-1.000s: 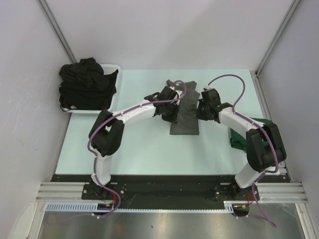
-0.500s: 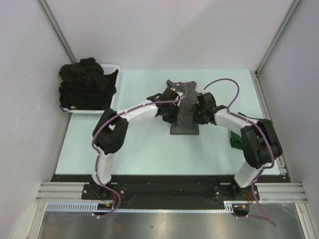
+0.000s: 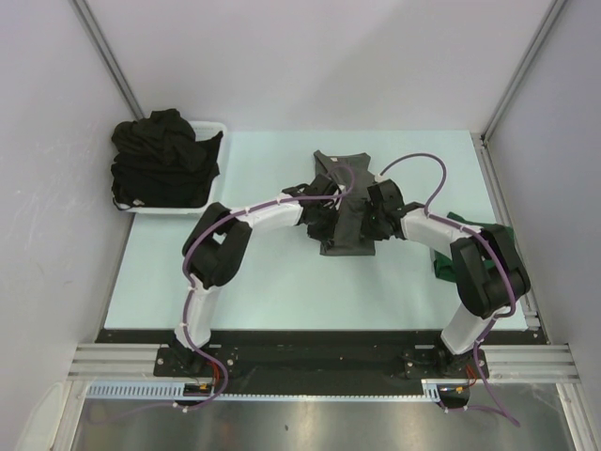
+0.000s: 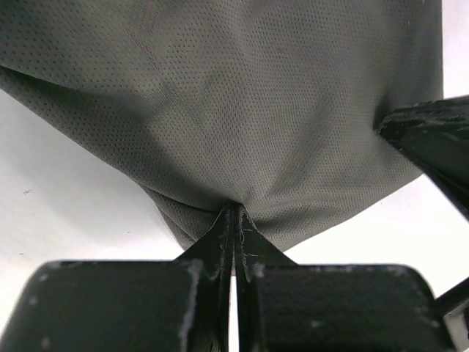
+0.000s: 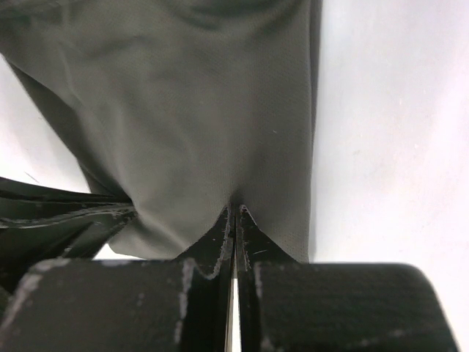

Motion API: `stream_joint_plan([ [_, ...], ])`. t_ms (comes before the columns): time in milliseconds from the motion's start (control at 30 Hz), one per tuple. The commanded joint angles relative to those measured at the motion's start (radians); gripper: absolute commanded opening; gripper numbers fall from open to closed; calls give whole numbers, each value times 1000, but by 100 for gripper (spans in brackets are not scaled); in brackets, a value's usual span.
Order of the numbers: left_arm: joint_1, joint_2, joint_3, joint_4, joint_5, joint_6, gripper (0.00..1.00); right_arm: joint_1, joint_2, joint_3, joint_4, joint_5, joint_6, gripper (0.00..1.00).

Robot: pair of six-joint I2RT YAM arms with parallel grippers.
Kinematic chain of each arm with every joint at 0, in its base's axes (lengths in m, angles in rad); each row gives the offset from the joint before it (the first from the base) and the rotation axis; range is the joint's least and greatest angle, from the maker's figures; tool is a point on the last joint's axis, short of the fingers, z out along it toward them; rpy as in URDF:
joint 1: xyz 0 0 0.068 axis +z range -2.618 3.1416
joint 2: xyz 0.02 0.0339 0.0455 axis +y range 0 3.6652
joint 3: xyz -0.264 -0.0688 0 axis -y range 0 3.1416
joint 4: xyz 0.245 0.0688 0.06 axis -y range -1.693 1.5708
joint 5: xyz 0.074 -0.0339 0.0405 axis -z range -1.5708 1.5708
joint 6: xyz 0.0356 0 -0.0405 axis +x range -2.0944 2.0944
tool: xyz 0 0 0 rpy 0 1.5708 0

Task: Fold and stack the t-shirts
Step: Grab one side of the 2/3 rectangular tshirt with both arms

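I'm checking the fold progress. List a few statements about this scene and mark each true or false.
1. The left pincer and the right pincer are both shut on the grey t-shirt. True.
2. The white basket holds black shirts. True.
3. The green t-shirt lies in the basket. False: it lies on the table beside the right arm.
4. The grey t-shirt lies at the table's left edge. False: it is near the middle.
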Motion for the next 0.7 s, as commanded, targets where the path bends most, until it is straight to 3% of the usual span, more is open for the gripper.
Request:
stream_joint_plan([
  [0,-11,23,-12,9,40,-33,0,4,11,-15,-6,1,29,0],
  [667,-12,-3,-49,-8,10,-8,0,109,20,-124,-3,163,95,0],
])
